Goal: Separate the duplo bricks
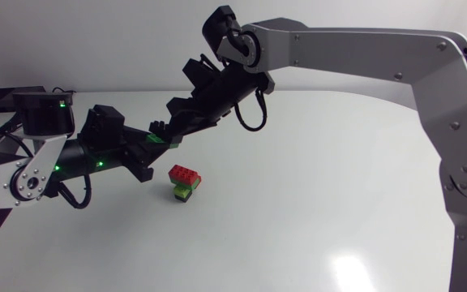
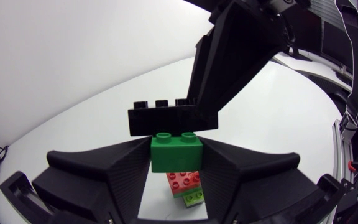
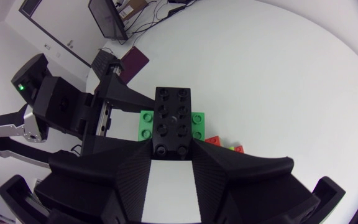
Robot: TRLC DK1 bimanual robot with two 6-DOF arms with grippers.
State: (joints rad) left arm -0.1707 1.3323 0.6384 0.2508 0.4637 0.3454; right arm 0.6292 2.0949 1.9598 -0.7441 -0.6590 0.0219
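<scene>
1. The left end effector was closed only part way, and its two fingers pressed the green brick from both sides.
2. The right end effector was also partly closed. Its fingers held one end of the black brick from two sides.
3. The black brick lay directly over the green brick and crosswise to it, so the green one showed on both sides of it in the right wrist view.
4. In the left wrist view, the green studs showed just under the lower edge of the black brick. The two bricks seemed to be barely joined, but I could not tell this for sure.
5. Both held bricks were in the air above the table, where the left arm and the right arm met, to the left of the middle.
6. A red brick sat on top of a light green brick. This small stack stood on the table near the two end effectors, lower than them, and neither one touched it.
</scene>
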